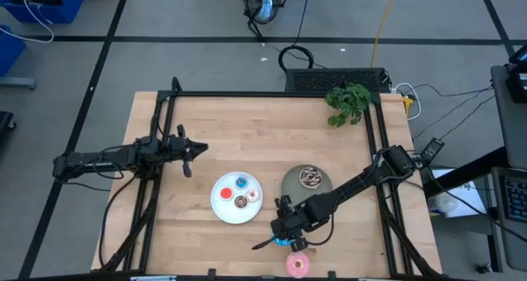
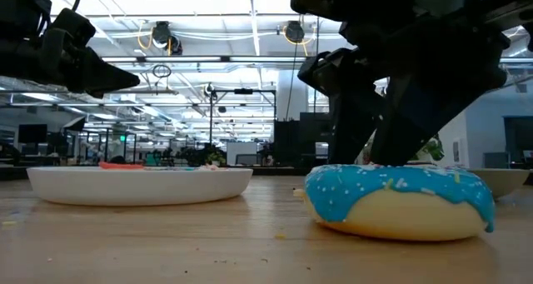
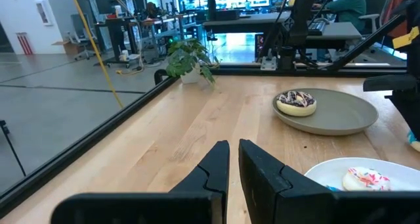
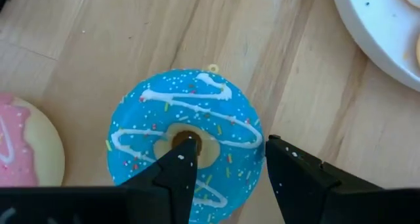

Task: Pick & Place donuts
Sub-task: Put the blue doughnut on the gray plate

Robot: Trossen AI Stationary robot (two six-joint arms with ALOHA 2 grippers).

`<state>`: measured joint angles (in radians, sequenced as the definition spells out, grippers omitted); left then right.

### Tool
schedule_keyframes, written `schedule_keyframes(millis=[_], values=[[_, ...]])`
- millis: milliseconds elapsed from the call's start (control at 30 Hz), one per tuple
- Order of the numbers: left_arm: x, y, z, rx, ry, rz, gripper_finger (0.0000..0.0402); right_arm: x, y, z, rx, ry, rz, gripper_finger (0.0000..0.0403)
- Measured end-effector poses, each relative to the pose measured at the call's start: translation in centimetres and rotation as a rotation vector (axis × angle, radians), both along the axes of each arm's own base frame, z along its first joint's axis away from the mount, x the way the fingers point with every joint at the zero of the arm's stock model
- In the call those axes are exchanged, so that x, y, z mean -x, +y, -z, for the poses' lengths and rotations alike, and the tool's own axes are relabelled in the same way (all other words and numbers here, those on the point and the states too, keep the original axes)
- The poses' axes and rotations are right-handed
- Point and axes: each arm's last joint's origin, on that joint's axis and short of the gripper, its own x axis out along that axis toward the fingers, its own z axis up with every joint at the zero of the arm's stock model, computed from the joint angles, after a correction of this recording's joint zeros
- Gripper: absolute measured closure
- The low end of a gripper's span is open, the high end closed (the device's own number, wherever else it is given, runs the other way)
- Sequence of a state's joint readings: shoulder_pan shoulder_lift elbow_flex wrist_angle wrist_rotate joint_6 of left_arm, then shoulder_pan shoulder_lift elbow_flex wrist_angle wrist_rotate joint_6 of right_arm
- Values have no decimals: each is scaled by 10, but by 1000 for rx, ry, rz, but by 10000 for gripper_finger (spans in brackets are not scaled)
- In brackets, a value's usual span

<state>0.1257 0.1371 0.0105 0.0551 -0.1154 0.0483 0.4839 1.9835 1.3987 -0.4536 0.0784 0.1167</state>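
Note:
The blue-iced donut (image 1: pixel 295 243) (image 2: pixel 400 202) (image 4: pixel 187 119) lies flat on the table near its near edge. My right gripper (image 1: pixel 288 234) (image 4: pixel 226 161) is open and comes down over it, one finger (image 4: pixel 180 161) above the hole and the other (image 4: pixel 292 168) outside the rim. The pink-iced donut (image 1: pixel 298 266) (image 4: pixel 20 145) lies just nearer. The chocolate sprinkled donut (image 1: pixel 311 177) (image 3: pixel 296 102) sits on the grey plate (image 1: pixel 295 189). The four tiny donuts (image 1: pixel 240 192) lie on the white plate (image 1: pixel 222 208). My left gripper (image 1: pixel 188 157) (image 3: pixel 234 165) is shut and hovers left of the white plate. My right gripper stands astride one side of the blue-iced donut's ring (image 4: pixel 236 135), coming from above and pointing down. I cannot tell whether its fingers touch the icing. The donut rests flat on the table.
A potted plant (image 1: pixel 347 104) (image 3: pixel 190 56) stands at the far right corner, beside a black box (image 1: pixel 338 79) at the far edge. A black frame rail (image 1: pixel 272 94) runs around the table. Bare wood lies between the plates and the far edge.

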Motion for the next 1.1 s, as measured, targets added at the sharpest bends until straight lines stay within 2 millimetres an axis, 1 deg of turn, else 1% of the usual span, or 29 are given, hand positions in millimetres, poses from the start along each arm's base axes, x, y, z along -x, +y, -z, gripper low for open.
schedule_keyframes(millis=[133,200,467,567,667,800,933,1000,1100], values=[[0,0,0,0,0,0,360,-1,-2,0,3,-4,-3,237],[0,0,0,0,0,0,360,-2,-2,-1,2,-11,-7,228],[0,0,0,0,0,0,360,-4,-3,-1,-2,-28,-15,145],[0,0,0,0,1,0,360,-7,-5,-2,-6,-43,-12,130],[0,0,0,0,1,0,360,-10,-5,4,-21,-57,-12,130],[0,0,0,0,2,1,360,-15,-4,29,-62,5,-38,142],[0,0,0,1,3,1,360,-16,-6,47,-58,62,-37,154],[0,0,0,1,3,2,360,-16,-7,50,-60,79,-36,162],[0,0,0,1,3,2,360,-14,-8,42,-56,75,-32,181]])
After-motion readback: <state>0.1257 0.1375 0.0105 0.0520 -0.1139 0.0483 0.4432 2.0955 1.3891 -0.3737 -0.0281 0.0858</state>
